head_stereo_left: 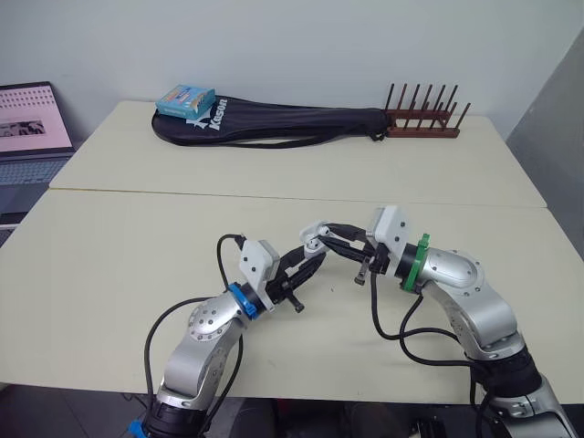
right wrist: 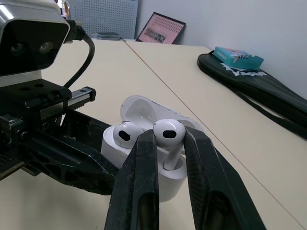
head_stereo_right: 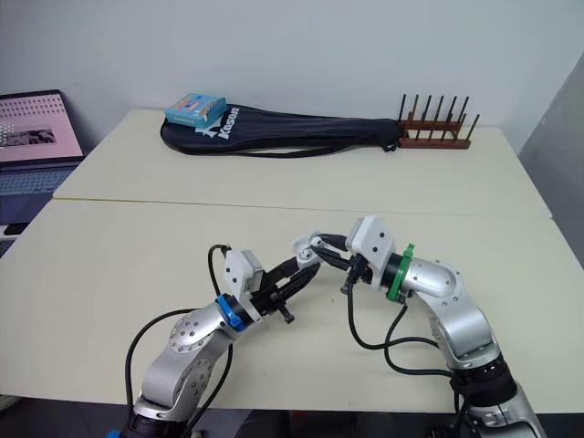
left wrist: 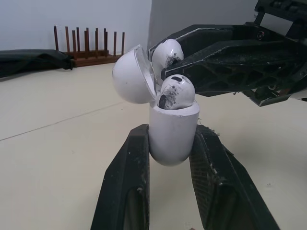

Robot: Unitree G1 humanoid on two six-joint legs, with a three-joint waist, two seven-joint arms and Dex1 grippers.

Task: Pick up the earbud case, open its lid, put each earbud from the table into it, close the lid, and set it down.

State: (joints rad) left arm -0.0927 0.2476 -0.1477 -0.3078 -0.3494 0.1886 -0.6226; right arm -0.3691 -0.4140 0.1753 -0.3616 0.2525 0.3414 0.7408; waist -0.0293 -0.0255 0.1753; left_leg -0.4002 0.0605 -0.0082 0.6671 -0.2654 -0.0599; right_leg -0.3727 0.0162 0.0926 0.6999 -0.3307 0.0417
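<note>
Earbud (right wrist: pixel 169 130), light and probably slippery, is pinched by its head in the right gripper (right wrist: pixel 169 139) while the left gripper (left wrist: pixel 171 128) clamps the case (left wrist: pixel 172 146) by its body.

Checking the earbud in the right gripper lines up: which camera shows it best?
The right wrist view: the earbud sits pinched in the right gripper, stem entering the open earbud case. The left wrist view shows its head behind the seated earbud. The eye views show little of it.
</note>
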